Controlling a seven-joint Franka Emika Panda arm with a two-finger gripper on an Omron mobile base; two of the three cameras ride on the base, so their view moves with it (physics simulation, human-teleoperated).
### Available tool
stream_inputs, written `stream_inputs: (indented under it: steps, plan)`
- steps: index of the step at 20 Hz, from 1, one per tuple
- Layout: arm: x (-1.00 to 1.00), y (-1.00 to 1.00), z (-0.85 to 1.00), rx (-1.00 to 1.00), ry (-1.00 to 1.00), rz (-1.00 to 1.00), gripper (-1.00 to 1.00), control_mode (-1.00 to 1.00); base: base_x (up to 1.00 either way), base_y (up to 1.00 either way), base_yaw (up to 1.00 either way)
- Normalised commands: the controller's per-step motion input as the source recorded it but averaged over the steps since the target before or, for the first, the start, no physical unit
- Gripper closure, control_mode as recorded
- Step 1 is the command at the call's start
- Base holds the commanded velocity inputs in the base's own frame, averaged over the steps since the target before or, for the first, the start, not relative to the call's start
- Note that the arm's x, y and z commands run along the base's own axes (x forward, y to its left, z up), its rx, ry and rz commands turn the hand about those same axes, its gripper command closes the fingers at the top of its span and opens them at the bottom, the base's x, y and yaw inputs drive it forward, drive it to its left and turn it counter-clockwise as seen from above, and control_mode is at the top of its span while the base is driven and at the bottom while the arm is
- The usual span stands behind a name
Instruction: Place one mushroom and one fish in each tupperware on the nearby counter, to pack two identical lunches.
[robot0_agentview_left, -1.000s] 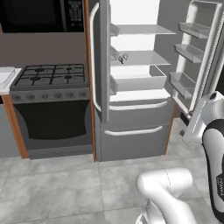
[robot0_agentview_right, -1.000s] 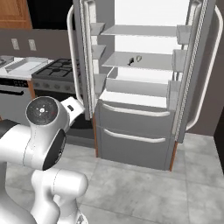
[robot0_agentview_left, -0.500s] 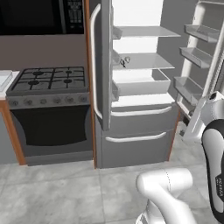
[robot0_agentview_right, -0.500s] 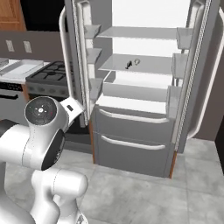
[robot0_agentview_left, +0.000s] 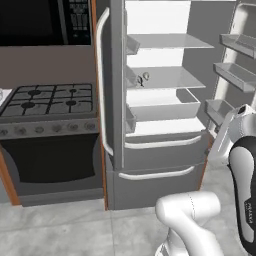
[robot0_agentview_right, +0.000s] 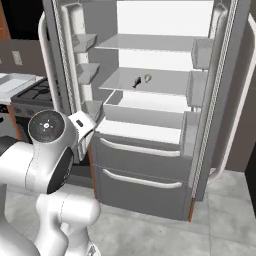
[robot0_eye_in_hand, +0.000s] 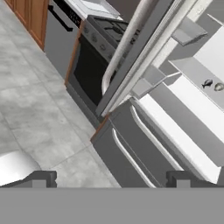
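A: Grey steel refrigerator (robot0_agentview_left: 150, 165), both upper doors swung open. Confirm contents.

B: White interior with several shelves. On the middle shelf (robot0_agentview_right: 145, 85) lie two small items side by side: a dark one, the fish (robot0_agentview_right: 136, 81), and a pale one, the mushroom (robot0_agentview_right: 147, 78). In the left base view they sit near the shelf's left end (robot0_agentview_left: 142, 78). The hand view shows the same pair at its right edge, the fish (robot0_eye_in_hand: 207, 83) next to the mushroom (robot0_eye_in_hand: 218, 87). Details of either item are too small to resolve.

A: Gripper status?

B: Gripper (robot0_eye_in_hand: 109, 178): the two dark fingertips stand far apart at the bottom of the hand view, nothing between them. Jaws spread wide, empty, well short of the shelf.

A: Surroundings?

B: Black gas stovetop (robot0_agentview_left: 47, 99) to the left of the refrigerator, oven (robot0_agentview_left: 52, 160) beneath it. A strip of white marble counter (robot0_agentview_right: 15, 84) lies beyond the stove. Two drawers with pale handles sit below the refrigerator compartment. Floor is grey tile (robot0_eye_in_hand: 35, 109).
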Motion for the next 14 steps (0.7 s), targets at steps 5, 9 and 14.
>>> stream_inputs:
  steps: [5,9,14]
  plan:
    - [0.0,0.0,0.0,0.0,0.0,0.0,-1.0,1.0,0.22,-0.54,0.0]
    - [0.0,0.0,0.0,0.0,0.0,0.0,-1.0,1.0,0.21,-0.28,0.0]
    - [0.0,0.0,0.0,0.0,0.0,0.0,-1.0,1.0,0.49,0.0,0.0]
